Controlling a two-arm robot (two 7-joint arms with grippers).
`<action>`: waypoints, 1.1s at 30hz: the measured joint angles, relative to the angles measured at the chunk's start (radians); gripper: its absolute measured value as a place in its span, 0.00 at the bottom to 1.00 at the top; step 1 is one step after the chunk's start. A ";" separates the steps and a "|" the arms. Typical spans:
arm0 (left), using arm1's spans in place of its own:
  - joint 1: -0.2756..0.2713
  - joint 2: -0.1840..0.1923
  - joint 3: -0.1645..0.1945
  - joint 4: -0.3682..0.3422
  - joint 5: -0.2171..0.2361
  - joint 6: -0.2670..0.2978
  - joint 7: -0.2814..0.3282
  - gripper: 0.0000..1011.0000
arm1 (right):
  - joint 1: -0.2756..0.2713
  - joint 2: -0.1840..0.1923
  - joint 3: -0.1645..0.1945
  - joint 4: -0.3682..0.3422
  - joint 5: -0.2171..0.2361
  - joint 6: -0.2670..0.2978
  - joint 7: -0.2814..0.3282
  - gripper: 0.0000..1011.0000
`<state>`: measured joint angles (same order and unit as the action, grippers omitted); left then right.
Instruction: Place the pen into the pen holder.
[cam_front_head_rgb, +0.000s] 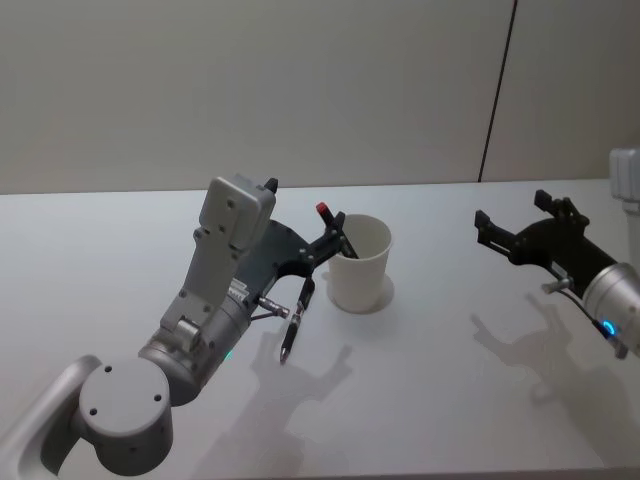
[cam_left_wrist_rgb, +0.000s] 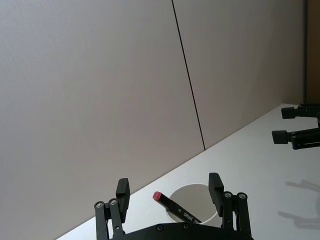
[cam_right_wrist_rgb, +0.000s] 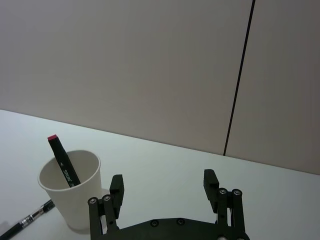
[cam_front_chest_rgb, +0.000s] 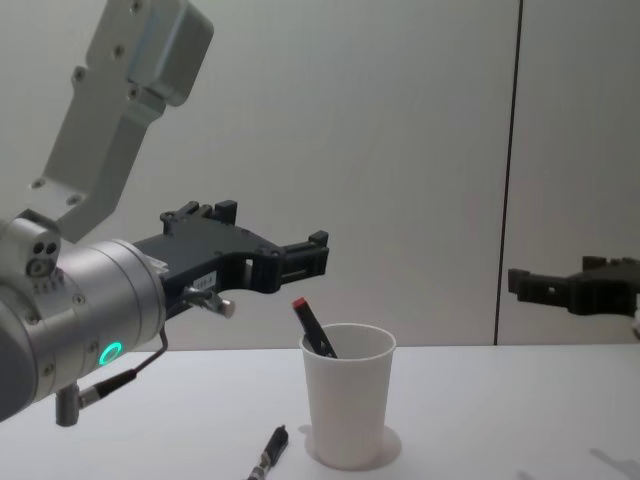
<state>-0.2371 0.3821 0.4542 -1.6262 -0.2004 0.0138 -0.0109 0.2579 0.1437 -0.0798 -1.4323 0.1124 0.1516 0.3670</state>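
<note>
The pen holder (cam_front_head_rgb: 362, 268) is a white paper cup standing upright mid-table. A black pen with a red end (cam_front_head_rgb: 333, 228) leans inside it, red tip above the rim. It shows in the left wrist view as pen (cam_left_wrist_rgb: 176, 208) in cup (cam_left_wrist_rgb: 200, 187), and in the chest view as pen (cam_front_chest_rgb: 312, 329) in cup (cam_front_chest_rgb: 348, 415). My left gripper (cam_front_head_rgb: 325, 245) hovers open just above and to the left of the cup's rim, holding nothing (cam_left_wrist_rgb: 169, 186). My right gripper (cam_front_head_rgb: 512, 212) hangs open in the air at the far right, apart from the cup.
A second black pen (cam_front_head_rgb: 296, 322) lies flat on the white table just left of the cup, also seen as pen (cam_right_wrist_rgb: 29, 220) and pen (cam_front_chest_rgb: 268, 455). Part of my right arm shows at the right edge. A plain wall is behind.
</note>
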 joint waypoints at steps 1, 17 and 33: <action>0.000 0.000 0.000 0.000 0.000 0.000 0.000 0.99 | -0.003 0.002 0.000 -0.003 -0.002 0.001 0.000 0.99; 0.000 0.000 0.000 0.000 0.000 0.000 0.000 0.99 | -0.045 0.020 0.002 -0.048 -0.020 0.014 0.008 0.99; 0.000 0.000 0.000 0.000 0.000 0.000 -0.001 0.99 | -0.056 0.025 0.003 -0.059 -0.026 0.017 0.011 0.99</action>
<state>-0.2369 0.3820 0.4541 -1.6262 -0.2004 0.0142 -0.0114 0.2018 0.1690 -0.0765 -1.4918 0.0866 0.1687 0.3776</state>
